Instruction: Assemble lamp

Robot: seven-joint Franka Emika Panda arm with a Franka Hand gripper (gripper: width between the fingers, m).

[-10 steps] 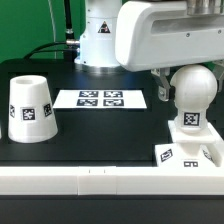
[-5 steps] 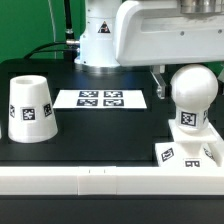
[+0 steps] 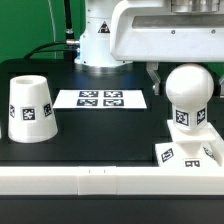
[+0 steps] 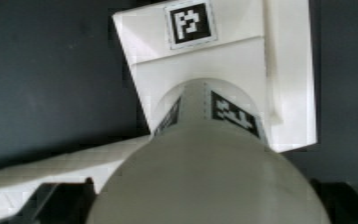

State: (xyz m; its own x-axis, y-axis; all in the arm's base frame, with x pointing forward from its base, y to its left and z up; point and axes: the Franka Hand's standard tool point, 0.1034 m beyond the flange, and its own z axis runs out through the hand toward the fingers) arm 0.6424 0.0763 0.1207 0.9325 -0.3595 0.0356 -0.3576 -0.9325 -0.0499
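Observation:
The lamp's bulb [image 3: 189,90] stands upright with its neck in the square base [image 3: 172,156] at the exterior view's right. My gripper [image 3: 186,78] reaches down from above, its jaws shut on the bulb's round head; a finger [image 3: 157,80] shows on each side of it. In the wrist view the bulb [image 4: 202,150] fills the space between the two dark fingers [image 4: 60,205], and the tagged base [image 4: 194,40] lies beyond it. The tapered shade [image 3: 30,108] stands wide end down at the exterior view's left, apart from the gripper.
The marker board [image 3: 101,99] lies flat between the shade and the base, in front of the arm's pedestal [image 3: 98,40]. A white rail [image 3: 90,182] runs along the near edge of the black table.
The bulb's tag has shifted toward the exterior view's left and the arm's body sits higher in the picture. The bulb head shows more fully. Base and shade have not moved.

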